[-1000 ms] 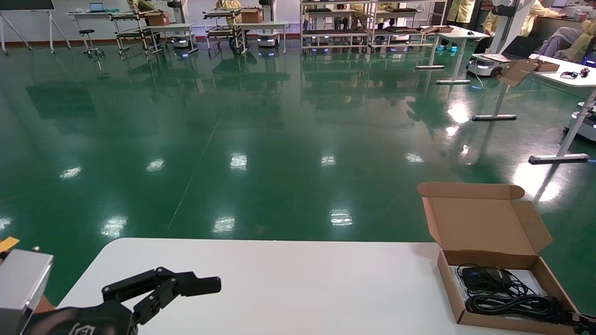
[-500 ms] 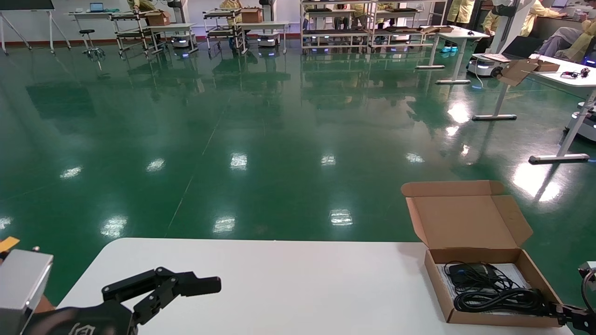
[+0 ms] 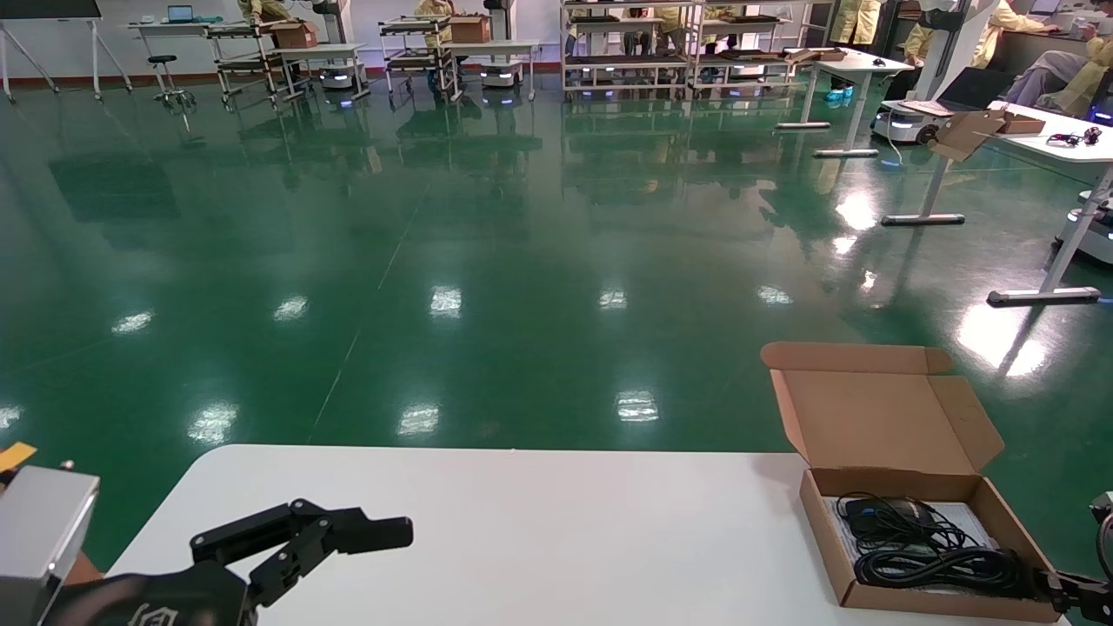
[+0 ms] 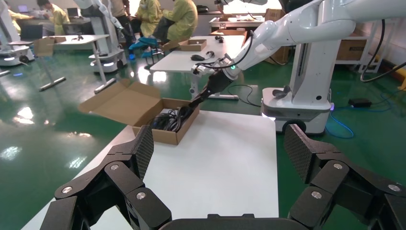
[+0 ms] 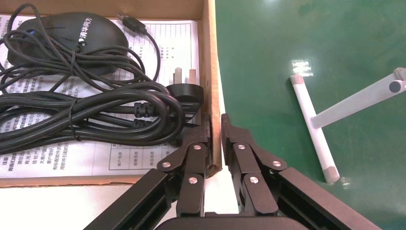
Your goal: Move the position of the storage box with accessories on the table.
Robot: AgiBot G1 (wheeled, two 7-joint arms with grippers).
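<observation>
Open cardboard mailer box [image 3: 913,487] at the white table's [image 3: 522,530] far right corner, holding a black mouse [image 5: 62,40] and coiled power cable [image 5: 91,112] on printed paper [image 5: 158,52]; right gripper [image 5: 215,132] pinched on its side wall; left gripper [image 4: 218,153] spread wide over the near left corner.

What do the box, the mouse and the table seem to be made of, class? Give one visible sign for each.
Box: brown corrugated cardboard, matte; its thin wall is pinched by the right gripper.
Mouse: probably black plastic, slightly glossy, with white print on its shell.
Table: smooth white top, perhaps laminate; plain and faintly reflective, core unclear.
</observation>
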